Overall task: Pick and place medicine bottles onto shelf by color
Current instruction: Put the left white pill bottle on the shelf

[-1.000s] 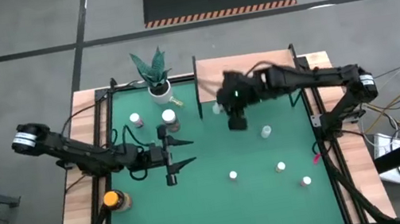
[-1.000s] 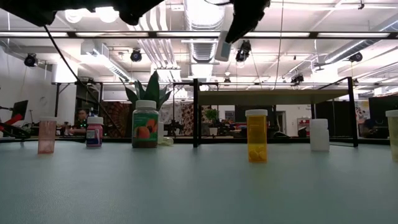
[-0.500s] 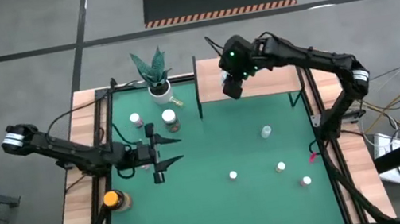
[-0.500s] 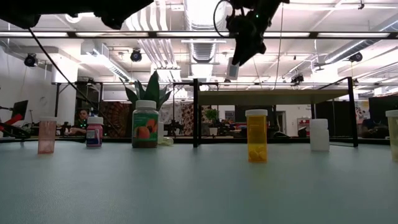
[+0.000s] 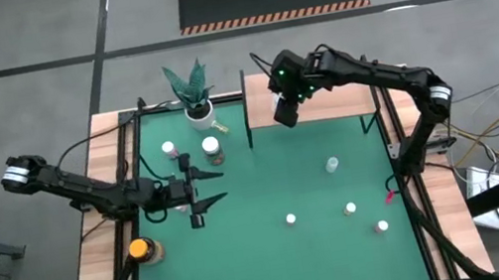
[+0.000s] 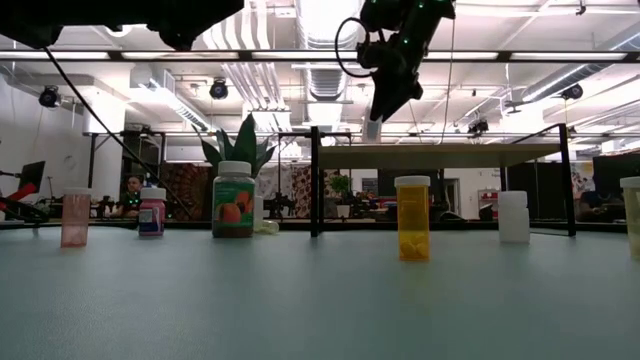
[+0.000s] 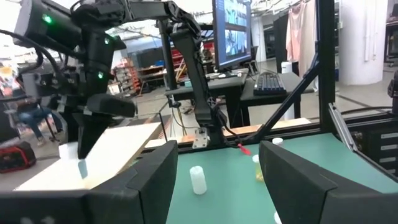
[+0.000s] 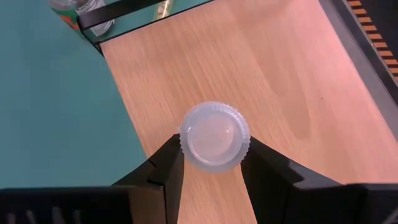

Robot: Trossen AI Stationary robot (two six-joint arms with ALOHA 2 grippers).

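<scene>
- Right wrist view: right claw [image 8: 213, 163] grasping white-capped bottle [image 8: 214, 135] by its sides — over the shelf [image 8: 280, 81].
- Bottle: probably light, stiff, slick plastic — grip below the cap.
- Left claw [image 5: 205, 187]: released, over the table [image 5: 327, 248].

Held bottle [image 8: 214, 137]: only its white cap shows from the right wrist, body and colour hidden beneath; contact with the shelf [image 8: 273, 81] can't be told. Another bottle [image 8: 84, 12] is cut off by the frame edge. Low view: rightmost bottle [image 6: 632, 215] cropped. High view: some table bottles [image 5: 290, 220] too small for colour.
</scene>
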